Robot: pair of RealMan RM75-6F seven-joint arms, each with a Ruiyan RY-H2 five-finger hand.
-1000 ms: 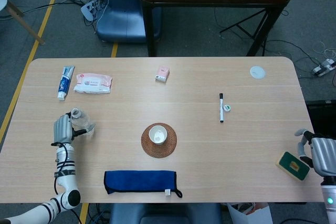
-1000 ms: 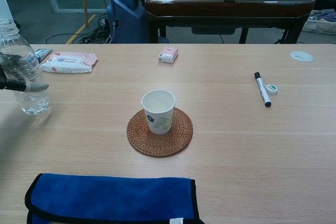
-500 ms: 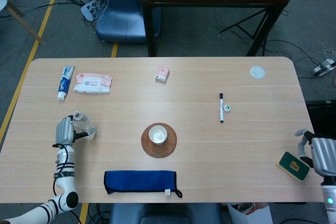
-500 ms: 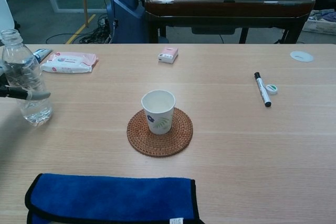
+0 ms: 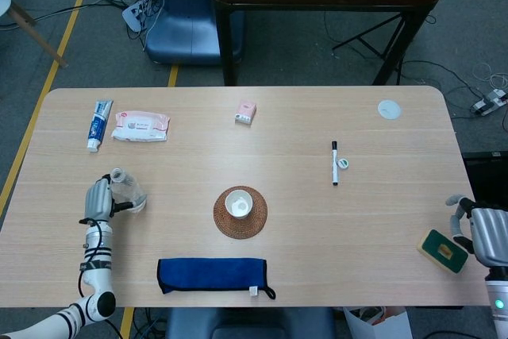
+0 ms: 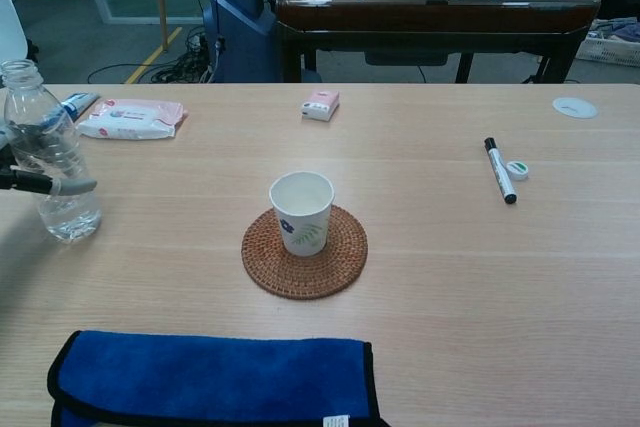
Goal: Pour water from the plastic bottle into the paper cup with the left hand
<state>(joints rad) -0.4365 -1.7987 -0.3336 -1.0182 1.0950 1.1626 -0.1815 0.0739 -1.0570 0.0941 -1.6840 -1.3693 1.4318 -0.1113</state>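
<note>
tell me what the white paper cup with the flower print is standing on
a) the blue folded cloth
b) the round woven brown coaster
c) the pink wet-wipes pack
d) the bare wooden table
b: the white paper cup with the flower print stands upright in the middle of the round woven brown coaster, whose rim shows all around the cup's base.

Your left hand (image 5: pixel 97 199) grips the plastic bottle (image 5: pixel 127 189) near the left edge of the table (image 5: pixel 317 117). The paper cup (image 5: pixel 239 203) stands on a round woven coaster (image 5: pixel 240 213) at mid-table, with a blue cloth (image 5: pixel 211 274) along the front edge. Your right hand (image 5: pixel 484 233) hovers at the front right corner beside a green sponge (image 5: pixel 444 251). Toothpaste (image 5: pixel 97 125) and wipes (image 5: pixel 140 125) lie toward the back left corner; 1 marker (image 5: pixel 334 162) lies right of centre.
</note>
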